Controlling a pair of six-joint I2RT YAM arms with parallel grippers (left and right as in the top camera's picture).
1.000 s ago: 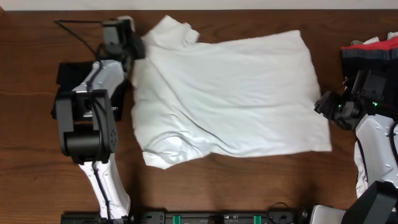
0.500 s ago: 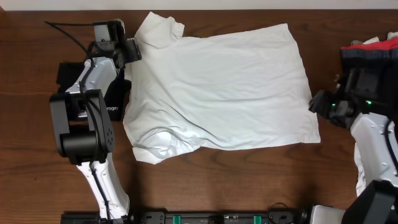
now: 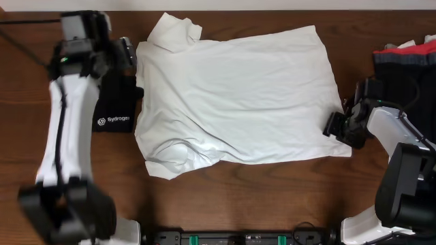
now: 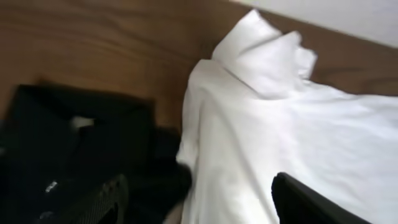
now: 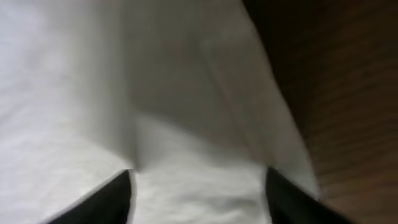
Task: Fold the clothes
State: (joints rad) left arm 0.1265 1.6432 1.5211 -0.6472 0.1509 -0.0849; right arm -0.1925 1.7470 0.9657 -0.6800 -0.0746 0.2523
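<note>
The white T-shirt (image 3: 238, 95) lies spread flat on the wooden table, collar end to the left, one sleeve (image 3: 174, 30) at the top left and a rumpled sleeve (image 3: 177, 156) at the bottom left. My left gripper (image 3: 127, 56) hovers open just left of the shirt's shoulder edge. In the left wrist view the left gripper (image 4: 199, 208) has nothing between its fingers, and the shirt's edge (image 4: 211, 149) lies below. My right gripper (image 3: 336, 128) is at the shirt's lower right corner. Seen from the right wrist, that gripper (image 5: 199, 199) stands open with flat white cloth (image 5: 186, 112) between its jaws.
A folded black shirt (image 3: 112, 112) with white lettering lies under the left arm, touching the white shirt's left edge. A pile of red and dark clothes (image 3: 409, 58) sits at the right edge. Black hardware (image 3: 238, 238) runs along the table's front edge.
The shirt slid left, then my left gripper opened, let go of the shoulder and pulled back left. My right gripper moved left to the shirt's lower right corner.
</note>
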